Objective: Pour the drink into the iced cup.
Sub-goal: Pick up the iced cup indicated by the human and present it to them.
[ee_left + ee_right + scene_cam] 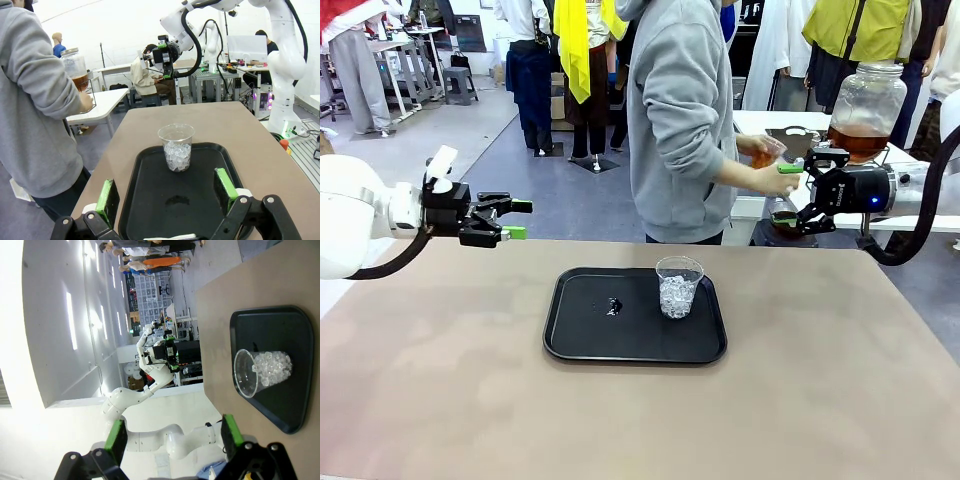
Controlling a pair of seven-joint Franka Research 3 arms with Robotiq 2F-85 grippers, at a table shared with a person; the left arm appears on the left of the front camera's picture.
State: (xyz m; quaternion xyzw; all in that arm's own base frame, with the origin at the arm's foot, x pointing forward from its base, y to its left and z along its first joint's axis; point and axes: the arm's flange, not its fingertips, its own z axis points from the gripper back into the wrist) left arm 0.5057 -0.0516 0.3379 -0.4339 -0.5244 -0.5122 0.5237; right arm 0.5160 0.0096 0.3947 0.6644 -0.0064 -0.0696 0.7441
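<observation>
Both claws stand spread wide and empty at the tan table (pixel 440 400). The left gripper (pixel 518 219) hangs at the table's left side, touching nothing, and its green pads (pixel 107 196) frame the black tray (pixel 145 200) in its own wrist view. The right gripper (pixel 790 196) hovers off the far right corner with its jaws parted and nothing between them, just beside the hand (pixel 782 181) of a person (pixel 680 120) in a grey hoodie. The iced cup (pixel 679 286), clear plastic and partly filled with ice, stands upright on the right half of the tray. The drink (pixel 858 141), amber-brown, fills the bottom of a glass dispenser jar (pixel 868 95) on a white side table (pixel 760 122) behind. More of it is in a small clear cup (pixel 767 152) that the person holds close to the right claw.
</observation>
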